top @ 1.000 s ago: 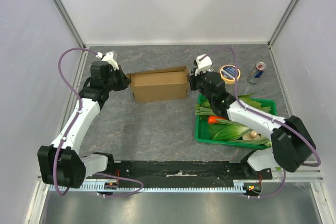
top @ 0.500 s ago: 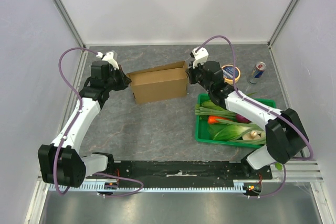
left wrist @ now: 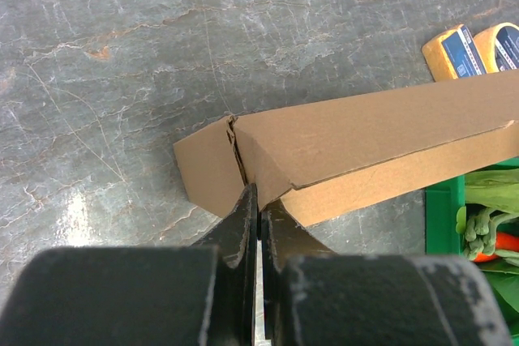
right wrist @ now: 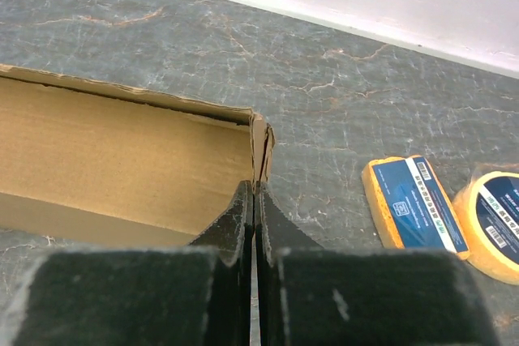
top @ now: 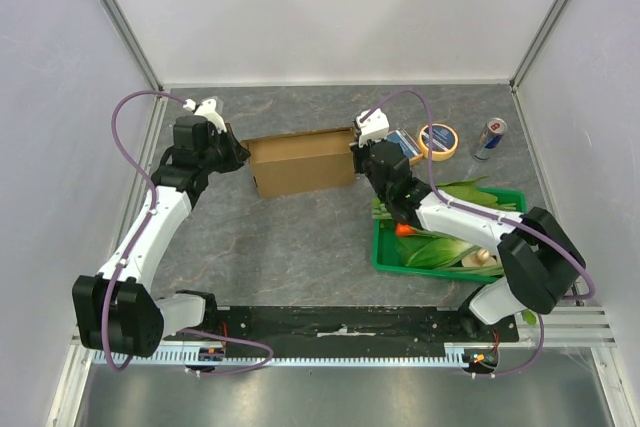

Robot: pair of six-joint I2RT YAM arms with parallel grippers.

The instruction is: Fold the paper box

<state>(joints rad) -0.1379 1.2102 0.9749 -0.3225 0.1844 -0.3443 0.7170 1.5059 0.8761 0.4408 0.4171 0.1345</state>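
The paper box (top: 300, 162) is a brown cardboard box lying long-side across the middle of the table, its top open. My left gripper (top: 240, 155) is shut, and its tips press against the box's left end corner (left wrist: 268, 151). Nothing shows between those fingers (left wrist: 243, 224). My right gripper (top: 357, 152) is shut too. Its tips (right wrist: 255, 188) touch the top edge of the box's doubled right end wall (right wrist: 260, 147), and the box's inside (right wrist: 122, 160) shows to their left.
A green crate (top: 430, 272) of vegetables stands under my right arm. Behind it lie a blue-and-yellow packet (top: 403, 143), a tape roll (top: 438, 139) and a drink can (top: 489, 137). White walls close in the table at the back and sides.
My right gripper swung back and left, then came down onto the box's right end. The box's right end tilted up briefly and lies flat again. The left arm has not moved.
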